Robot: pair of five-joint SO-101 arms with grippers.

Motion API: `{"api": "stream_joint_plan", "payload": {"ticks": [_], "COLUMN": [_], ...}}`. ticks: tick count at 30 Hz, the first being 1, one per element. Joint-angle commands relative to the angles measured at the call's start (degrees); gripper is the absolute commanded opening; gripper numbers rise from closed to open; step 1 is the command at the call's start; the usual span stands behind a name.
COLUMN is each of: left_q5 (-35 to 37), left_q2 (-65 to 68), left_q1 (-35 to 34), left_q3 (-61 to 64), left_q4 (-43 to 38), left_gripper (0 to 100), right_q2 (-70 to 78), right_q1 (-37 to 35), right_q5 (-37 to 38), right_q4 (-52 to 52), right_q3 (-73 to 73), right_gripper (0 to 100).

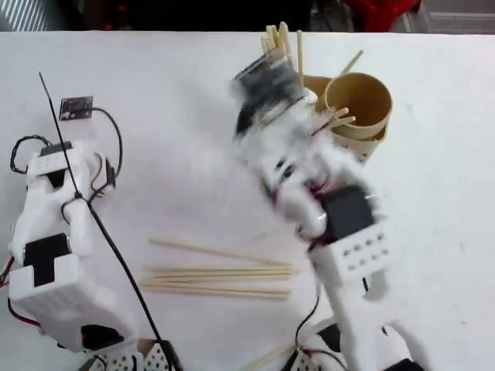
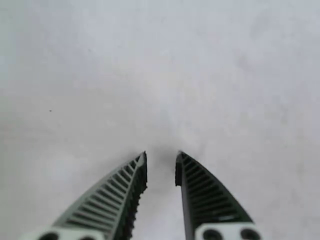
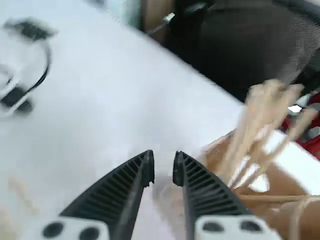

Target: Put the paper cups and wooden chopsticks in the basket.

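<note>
Our right end effector [image 3: 163, 167] hangs slightly apart, gripping nothing, near the basket [image 1: 363, 145] at two o'clock; loose chopsticks [image 1: 232, 272] lie at six (left end effector [image 2: 161, 167] likewise parted).

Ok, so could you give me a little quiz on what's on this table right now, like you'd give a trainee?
1. True or false: the left pincer is gripping something.
2. Where do the loose chopsticks lie? A) flat on the table; B) inside the left pincer; C) on the floor.
3. Fill in: the arm stretched out toward the brown cup is the ____ one.
Key: 1 false, it is open and empty over bare table; 2 A; 3 right.
</note>
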Motion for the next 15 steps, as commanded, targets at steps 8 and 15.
{"api": "stream_joint_plan", "payload": {"ticks": [8, 15], "left_q5": [0.4, 0.4], "left_q2": [-1.0, -1.1], "left_q1": [0.6, 0.6], "left_q3": [-0.2, 0.2], "left_q4": [-1.0, -1.8], "left_gripper": [11, 11], "right_q2": [10.1, 22.4], "right_q1": [-16.7, -16.1], "right_q5": [9.4, 13.0], "right_q4": [-11.8, -19.6], "right_q3": [30.0, 32.1], "right_gripper": [16.2, 16.2]}}
